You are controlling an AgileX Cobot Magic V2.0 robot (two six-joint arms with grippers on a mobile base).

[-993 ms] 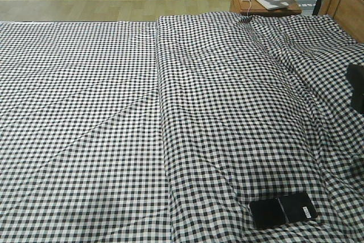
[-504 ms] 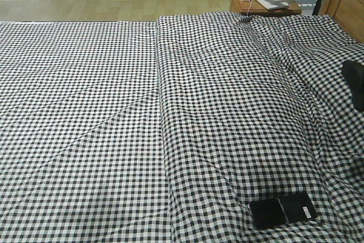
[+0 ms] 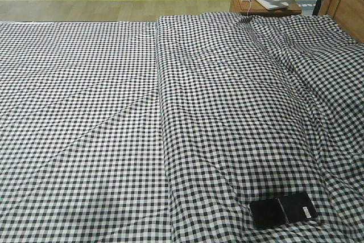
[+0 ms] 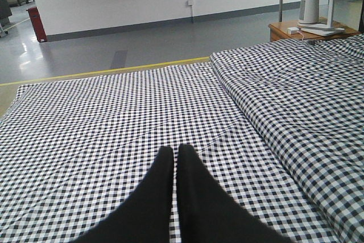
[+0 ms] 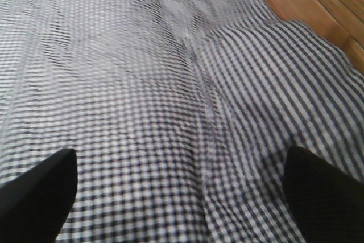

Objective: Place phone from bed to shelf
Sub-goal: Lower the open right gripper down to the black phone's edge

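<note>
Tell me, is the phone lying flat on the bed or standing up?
Lying flat. The phone rests on the checked bed, its broad dark side and small white sticker facing up; nothing props it.

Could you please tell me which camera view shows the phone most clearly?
The exterior front-facing view: the phone lies whole on the bed, near the picture's lower right corner, white sticker visible. The left wrist view shows the bed beyond the shut left gripper, no phone; the blurred right wrist view shows none either.
</note>
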